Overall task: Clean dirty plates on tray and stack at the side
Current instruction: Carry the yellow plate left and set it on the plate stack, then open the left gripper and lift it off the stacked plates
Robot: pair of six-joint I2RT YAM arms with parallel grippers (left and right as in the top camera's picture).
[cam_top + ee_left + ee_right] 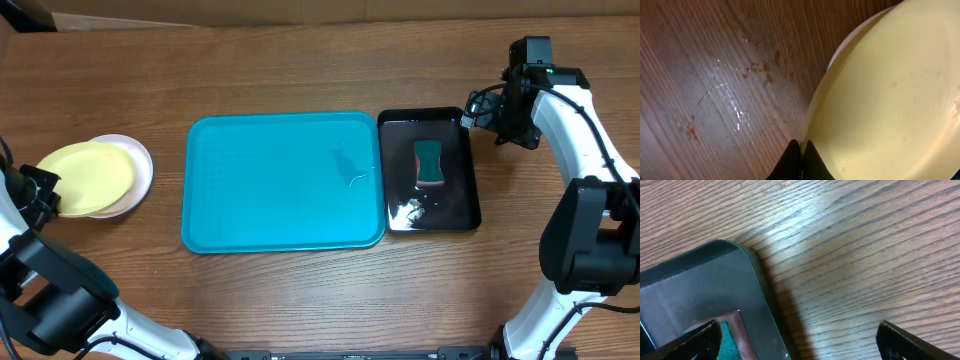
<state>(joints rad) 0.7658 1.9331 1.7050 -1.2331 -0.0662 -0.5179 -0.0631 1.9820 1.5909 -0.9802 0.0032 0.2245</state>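
Left gripper (801,150): pinched shut on rim of yellow-green plate (890,100), held tilted over white plate. Tray (280,180), well to its right: 0 left on it. Right gripper (800,340): wide apart, empty. Step, likely: final stacking. Next: release, withdraw.

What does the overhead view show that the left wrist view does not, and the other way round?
Only overhead: the turquoise tray, holding no plates, and the black tray with its sponge. Only left wrist: reddish-brown specks and a wet sheen on the table. Both: the yellow-green plate, held by the left gripper over a white plate.
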